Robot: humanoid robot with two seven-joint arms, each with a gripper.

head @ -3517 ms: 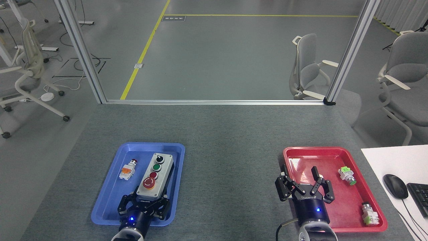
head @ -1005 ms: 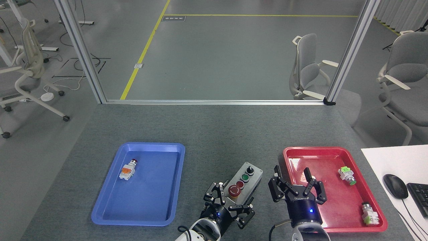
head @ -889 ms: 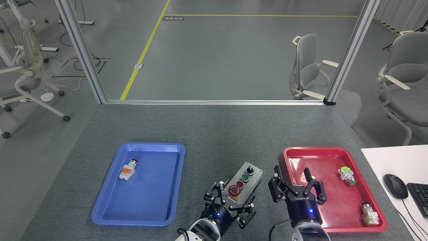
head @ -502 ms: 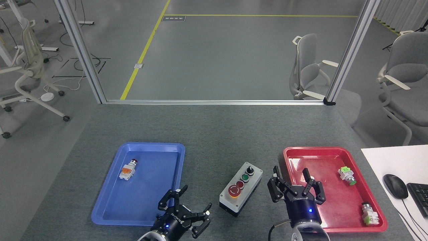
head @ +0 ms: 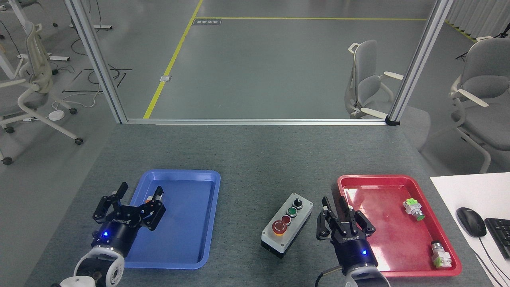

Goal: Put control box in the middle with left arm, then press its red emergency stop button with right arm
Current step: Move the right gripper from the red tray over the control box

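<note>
Control box (head: pixel 287 224) sits between trays, left arm's fingers spread, right arm's closing (holding nothing).

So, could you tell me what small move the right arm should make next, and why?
Probably shift the right claw left and over the red emergency stop button. The control box already sits on the table between the blue tray and red tray, the left claw is clear of it, and the button looks unpressed.
</note>
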